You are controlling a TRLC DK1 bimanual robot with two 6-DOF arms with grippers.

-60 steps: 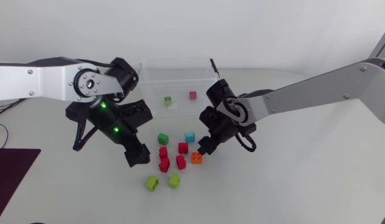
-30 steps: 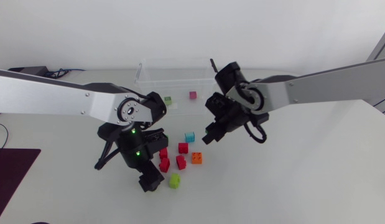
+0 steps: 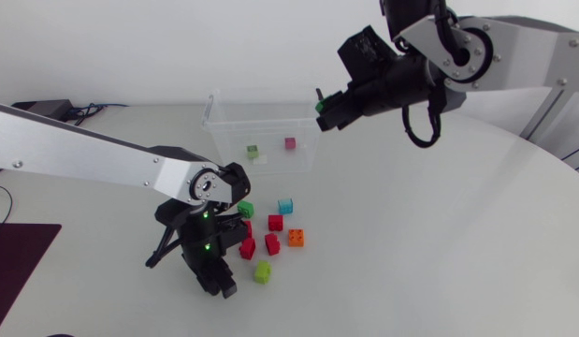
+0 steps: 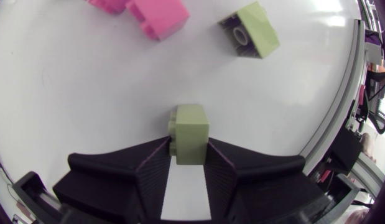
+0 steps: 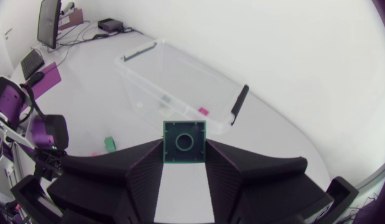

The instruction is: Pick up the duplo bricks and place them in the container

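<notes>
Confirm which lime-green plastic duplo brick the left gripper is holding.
The lime-green plastic brick pinched between the left gripper's fingers; the other lime-green brick lies apart ahead of it, hollow underside showing.

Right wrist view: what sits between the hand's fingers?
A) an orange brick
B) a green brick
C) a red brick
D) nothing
B: the right hand is shut on a green brick, with one finger pressing each side of it.

Clear container point(image 3: 219, 117) holds bricks point(image 3: 290, 143); loose bricks point(image 3: 275, 223) beside; lime brick point(image 4: 191, 134), green brick point(image 5: 184, 142) in jaws.
</notes>
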